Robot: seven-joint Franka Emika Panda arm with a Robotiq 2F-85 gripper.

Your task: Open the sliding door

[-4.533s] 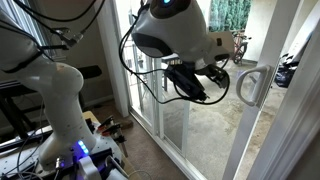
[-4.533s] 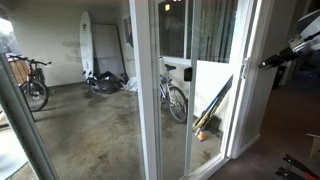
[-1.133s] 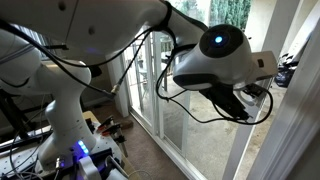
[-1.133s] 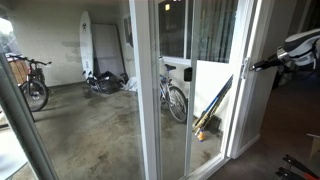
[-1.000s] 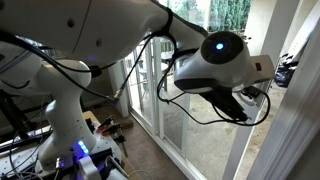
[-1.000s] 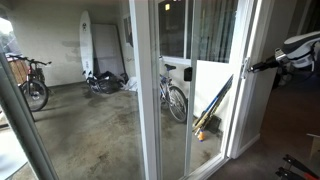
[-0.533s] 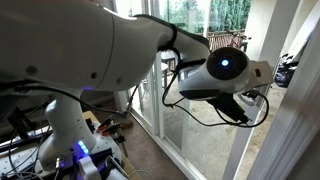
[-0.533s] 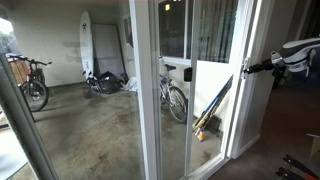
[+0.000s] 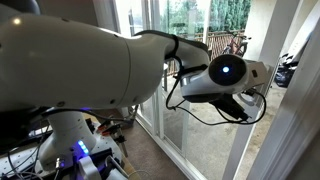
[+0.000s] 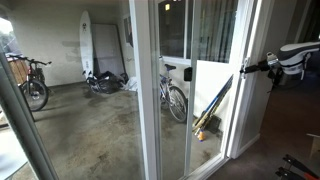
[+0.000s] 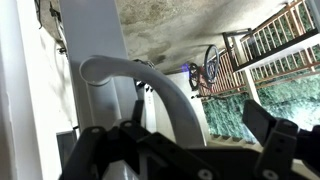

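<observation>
the sliding door point(image 10: 215, 35) is a tall glass panel in a white frame. its handled upright stands close to the white jamb at the right edge of the opening, and i cannot tell whether the two touch. in the wrist view the pale loop handle point(image 11: 125, 72) curves out from that upright and runs down between the dark fingers point(image 11: 100, 150) of the end effector point(image 11: 190, 128). the fingers are spread wide apart, one on each side of the loop (no contact with it can be made out). in an exterior view the end effector point(image 10: 252, 68) reaches in from the right edge of the picture at handle height, its tip at the door's upright. in an exterior view the big white arm point(image 9: 90, 70) fills the foreground and its end effector point(image 9: 243, 108) is pressed up near the glass of the sliding door point(image 9: 195, 135), hiding the handle there. through the glass, a bicycle point(image 10: 175, 95) leans just behind the panel and a white surfboard point(image 10: 88, 45) stands upright against the far wall.
</observation>
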